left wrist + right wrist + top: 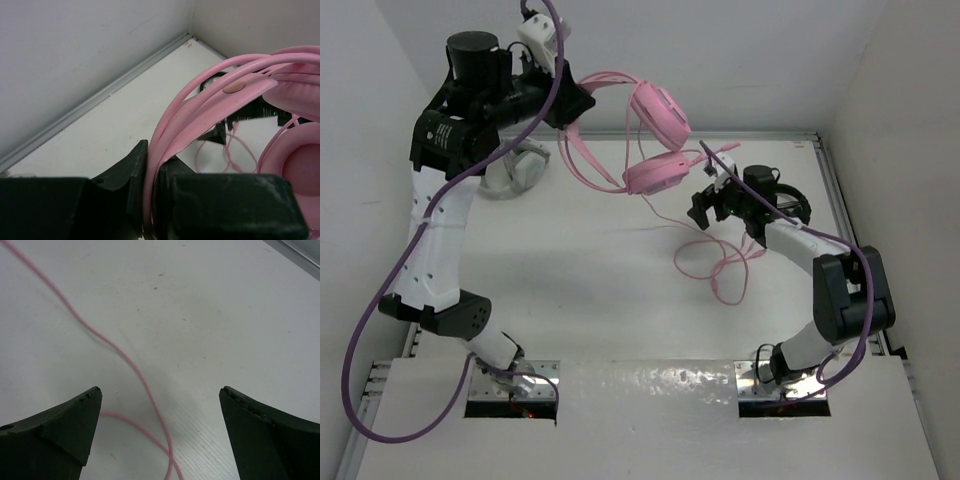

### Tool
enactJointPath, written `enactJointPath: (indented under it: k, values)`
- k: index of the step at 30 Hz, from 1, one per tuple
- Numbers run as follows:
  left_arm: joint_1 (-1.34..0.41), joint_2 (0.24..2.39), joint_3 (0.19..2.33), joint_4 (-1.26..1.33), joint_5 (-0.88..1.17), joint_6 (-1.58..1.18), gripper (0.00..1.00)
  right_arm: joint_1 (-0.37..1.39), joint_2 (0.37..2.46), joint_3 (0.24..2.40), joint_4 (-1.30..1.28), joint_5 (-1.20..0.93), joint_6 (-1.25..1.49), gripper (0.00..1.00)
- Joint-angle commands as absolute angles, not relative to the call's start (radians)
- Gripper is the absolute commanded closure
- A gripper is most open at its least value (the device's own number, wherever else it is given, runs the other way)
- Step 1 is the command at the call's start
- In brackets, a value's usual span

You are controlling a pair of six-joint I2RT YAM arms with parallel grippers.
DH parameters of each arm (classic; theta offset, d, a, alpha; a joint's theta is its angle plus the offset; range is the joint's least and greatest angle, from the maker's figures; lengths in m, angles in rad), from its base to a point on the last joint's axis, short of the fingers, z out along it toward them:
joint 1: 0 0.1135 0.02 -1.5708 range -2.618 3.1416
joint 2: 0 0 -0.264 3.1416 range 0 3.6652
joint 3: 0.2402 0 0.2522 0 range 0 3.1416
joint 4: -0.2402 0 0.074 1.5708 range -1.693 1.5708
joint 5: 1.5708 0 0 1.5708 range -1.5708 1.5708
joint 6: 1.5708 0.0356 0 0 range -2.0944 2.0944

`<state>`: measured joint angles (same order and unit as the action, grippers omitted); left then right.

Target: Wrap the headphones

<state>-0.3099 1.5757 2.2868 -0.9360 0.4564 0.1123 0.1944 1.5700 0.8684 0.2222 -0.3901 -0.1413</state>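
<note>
- Top external view: the headphones [655, 140] were held aloft over the far part of the bench [570, 290]. Their headband [588, 165] was clamped in the left claw [570, 105], and the two earcups [658, 108] hung to its right, one above the other.
- Top external view: the cable [715, 262] dropped from the lower of the earcups to the bench, where it lay in loose loops just beside the right claw [705, 207]. That claw was spread open low over the bench and nothing was held in it.
- Top external view: a pale rounded object [523, 165] was partly hidden behind the left arm at the far left and could not be identified.
- Left wrist view: the left claw [152, 200] was closed narrowly on the pink headband [210, 100], with both black fingers [130, 175] pressed against the band. One of the earcups [295, 160] was cut off by the right edge.
- Right wrist view: the right claw [160, 392] was wide, its dark fingertips [85, 405] set well apart and touching nothing. The cable [120, 352] lay on the bench [225, 315] between them, curving from upper left to the bottom edge, where a second strand met it.
</note>
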Motion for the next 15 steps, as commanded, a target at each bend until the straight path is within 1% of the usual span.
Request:
enactJointPath:
  k: [1,4,5,6,7,9,10,12,13,15]
  values:
    - [-0.314,1.594,2.425,-0.844,0.439,-0.037,1.0,0.204,1.589,0.801,0.306,-0.526,-0.236,0.01]
    - [-0.314,1.612,2.474,-0.835,0.4,-0.057,1.0,0.207,1.553,0.711,0.428,-0.575,-0.232,0.01]
    - [-0.314,1.618,2.479,-0.831,0.396,-0.063,1.0,0.222,1.542,0.643,0.528,-0.58,-0.227,0.01]
    - [-0.314,1.621,2.476,-0.83,0.396,-0.066,1.0,0.239,1.534,0.612,0.575,-0.556,-0.227,0.01]
    - [-0.313,1.624,2.473,-0.828,0.4,-0.074,1.0,0.292,1.531,0.577,0.633,-0.516,-0.256,0.01]
    - [-0.314,1.632,2.47,-0.822,0.402,-0.086,1.0,0.348,1.554,0.581,0.644,-0.393,-0.328,0.01]
    - [-0.314,1.635,2.471,-0.819,0.406,-0.087,1.0,0.385,1.572,0.609,0.649,-0.378,-0.334,0.01]
    - [-0.313,1.641,2.47,-0.811,0.402,-0.094,1.0,0.403,1.641,0.629,0.701,-0.322,-0.278,0.01]
    - [-0.314,1.64,2.468,-0.811,0.402,-0.094,1.0,0.416,1.667,0.647,0.78,-0.28,-0.256,0.01]
    - [-0.314,1.635,2.45,-0.807,0.402,-0.098,1.0,0.425,1.748,0.678,0.81,-0.197,-0.25,0.01]
